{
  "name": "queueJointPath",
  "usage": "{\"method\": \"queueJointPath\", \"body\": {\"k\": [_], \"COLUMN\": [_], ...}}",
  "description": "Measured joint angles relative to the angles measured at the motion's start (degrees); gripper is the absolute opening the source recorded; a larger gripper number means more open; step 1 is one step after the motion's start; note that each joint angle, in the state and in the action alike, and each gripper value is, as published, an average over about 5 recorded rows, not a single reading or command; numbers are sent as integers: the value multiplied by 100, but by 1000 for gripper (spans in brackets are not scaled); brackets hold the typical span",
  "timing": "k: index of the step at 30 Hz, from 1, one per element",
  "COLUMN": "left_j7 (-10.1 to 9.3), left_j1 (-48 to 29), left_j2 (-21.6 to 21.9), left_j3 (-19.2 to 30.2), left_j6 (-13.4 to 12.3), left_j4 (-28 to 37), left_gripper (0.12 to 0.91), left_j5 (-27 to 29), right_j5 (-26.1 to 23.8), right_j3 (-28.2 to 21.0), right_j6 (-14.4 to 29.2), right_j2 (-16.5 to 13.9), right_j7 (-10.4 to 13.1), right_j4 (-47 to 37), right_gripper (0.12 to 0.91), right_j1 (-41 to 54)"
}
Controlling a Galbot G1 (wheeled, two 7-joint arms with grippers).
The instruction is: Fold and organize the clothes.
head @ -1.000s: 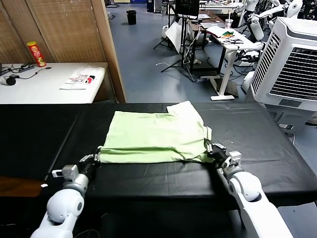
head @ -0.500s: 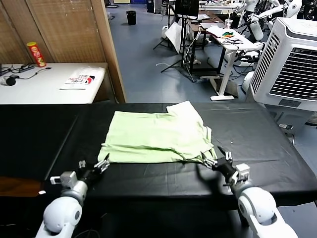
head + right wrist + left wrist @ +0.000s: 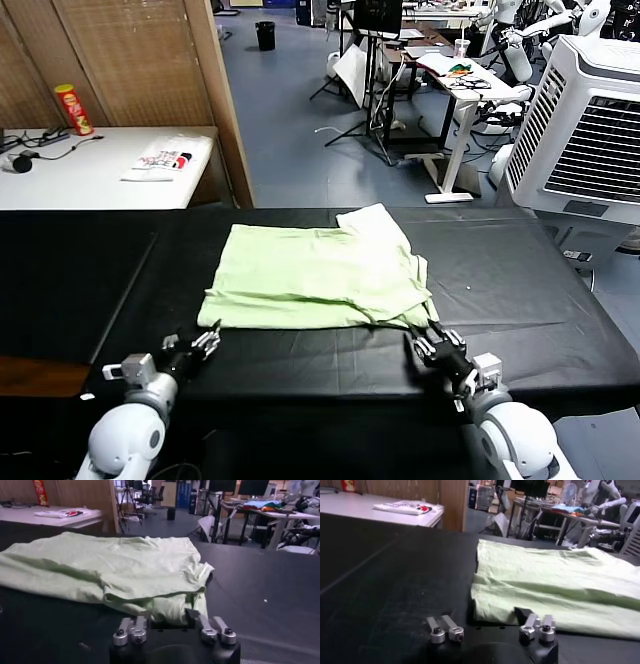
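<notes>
The clothes, one pale green T-shirt (image 3: 315, 275), lie folded flat in the middle of the black table (image 3: 530, 290). A sleeve sticks out at the far right. My left gripper (image 3: 206, 336) sits low on the table just short of the shirt's near left corner (image 3: 485, 600). It is open, and nothing lies between its fingers (image 3: 522, 613). My right gripper (image 3: 427, 345) rests just short of the near right corner, nearly shut and still closing. The bunched hem (image 3: 170, 605) lies directly ahead of the right gripper (image 3: 172, 617). No cloth is lifted.
Behind at the left stands a white table (image 3: 60, 180) with a folded white red-printed item (image 3: 165, 158) and a red can (image 3: 72, 108). A wooden partition (image 3: 215, 100) rises behind the black table. A white air cooler (image 3: 590, 130) stands at the far right.
Both grippers held the shirt's near corners about three seconds ago. They let go, opened wide and drew back toward me. The right one has since nearly shut and the left one is only starting to close.
</notes>
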Motion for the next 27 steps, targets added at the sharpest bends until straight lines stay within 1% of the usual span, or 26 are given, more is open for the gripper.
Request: {"method": "queueJointPath", "body": {"k": [4,6,7,11,15,19,27], "left_j7": [-41,-84,-106,-173,-215,-219,-161], "left_j1": [45,118,160,397,718,1051,1788], "left_j2": [43,99,129,270,409,471,504], "left_j3": [3,4,5,4,-17,-62,-250], "left_j6": [37,76,98,180,248,288,270], "left_j4": [-38,-123,-178,-466,-810,-1094,-1491], "left_gripper": [209,147,134,133,131,131,131], "left_j5": [23,84,122,308,459,594,649], "right_j5": [248,354,388,407,378,293,109], "right_j3": [63,114,140,267,415,550,666], "right_j6": [-298,-442,-501,-668,-739,-764,-768], "right_j2": [-136,-220,-260,-394,-445,-421,-311], "right_j7": [154,218,238,276,347,399,390], "right_j4": [137,232,282,514,772,1019,1359], "right_gripper": [123,123,123,123,123,123,126], "right_j1": [-79,-148,-190,-454,-830,-1219,-1773]}}
